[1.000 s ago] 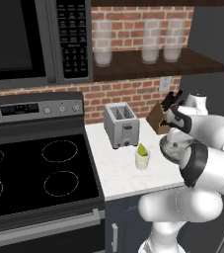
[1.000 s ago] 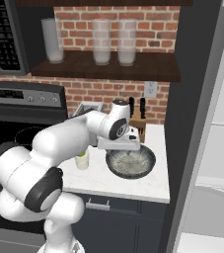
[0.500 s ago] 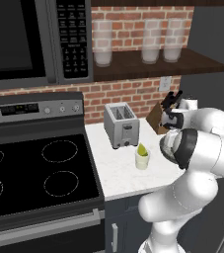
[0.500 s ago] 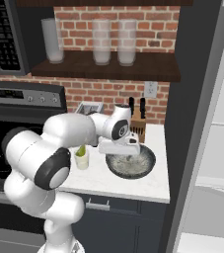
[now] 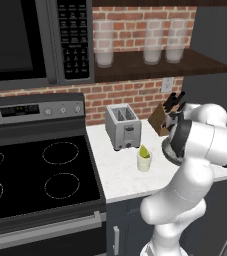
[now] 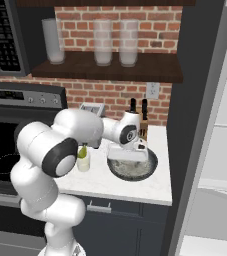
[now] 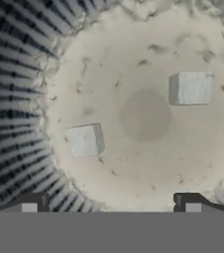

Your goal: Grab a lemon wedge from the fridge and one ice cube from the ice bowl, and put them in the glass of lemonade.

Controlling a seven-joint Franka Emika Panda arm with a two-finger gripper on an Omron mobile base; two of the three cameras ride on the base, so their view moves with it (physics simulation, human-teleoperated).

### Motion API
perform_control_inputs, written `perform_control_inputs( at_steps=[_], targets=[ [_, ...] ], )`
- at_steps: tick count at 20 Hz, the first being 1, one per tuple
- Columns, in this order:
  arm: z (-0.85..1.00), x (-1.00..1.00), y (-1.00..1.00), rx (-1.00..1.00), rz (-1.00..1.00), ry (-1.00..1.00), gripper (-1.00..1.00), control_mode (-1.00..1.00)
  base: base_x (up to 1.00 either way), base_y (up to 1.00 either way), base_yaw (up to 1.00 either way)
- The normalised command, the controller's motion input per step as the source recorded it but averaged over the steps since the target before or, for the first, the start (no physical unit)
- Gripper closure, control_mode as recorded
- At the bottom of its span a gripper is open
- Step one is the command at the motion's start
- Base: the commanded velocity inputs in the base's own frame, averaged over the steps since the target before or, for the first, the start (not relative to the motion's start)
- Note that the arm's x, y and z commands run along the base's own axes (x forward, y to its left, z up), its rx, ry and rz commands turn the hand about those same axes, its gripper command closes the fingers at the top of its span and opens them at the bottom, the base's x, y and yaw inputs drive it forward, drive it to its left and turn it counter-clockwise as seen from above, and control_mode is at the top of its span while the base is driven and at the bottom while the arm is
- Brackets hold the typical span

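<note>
Tool (image 7: 111,200) hung wide apart over ice bowl (image 7: 19,89); left cube (image 7: 84,140) likely slick, hard — pinch flat sides

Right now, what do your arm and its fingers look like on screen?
A glossy white arm of rounded, bulbous segments, with dark grey rings at the joints. No cables show. In the hand view, the two small fingers are dark, squared-off tips, each with a paler grey patch.

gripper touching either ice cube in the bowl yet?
Apart. In the hand view the open gripper has its fingertips at the bottom, with bare bowl floor between them and both ice cubes in the ice bowl.
</note>
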Motion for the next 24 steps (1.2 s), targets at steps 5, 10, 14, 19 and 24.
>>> perform_control_inputs(
  at_steps=[5, 10, 14, 19, 24],
  targets=[
    [-0.07, -0.02, -0.05, 0.03, 0.01, 0.0, -1.0, -1.0, 0.0, 0.0, 0.0],
    [0.0, 0.0, 0.28, 0.0, 0.04, -0.03, -1.0, -1.0, 0.0, 0.0, 0.0],
    [-0.02, 0.05, 0.28, 0.0, 0.01, -0.05, -1.0, -1.0, 0.0, 0.0, 0.0],
    [-0.13, 0.13, 0.01, 0.0, 0.0, -0.02, -1.0, -1.0, 0.0, 0.0, 0.0],
    [-0.13, 0.04, -0.01, 0.0, 0.0, -0.03, -1.0, -1.0, 0.0, 0.0, 0.0]
  ],
)
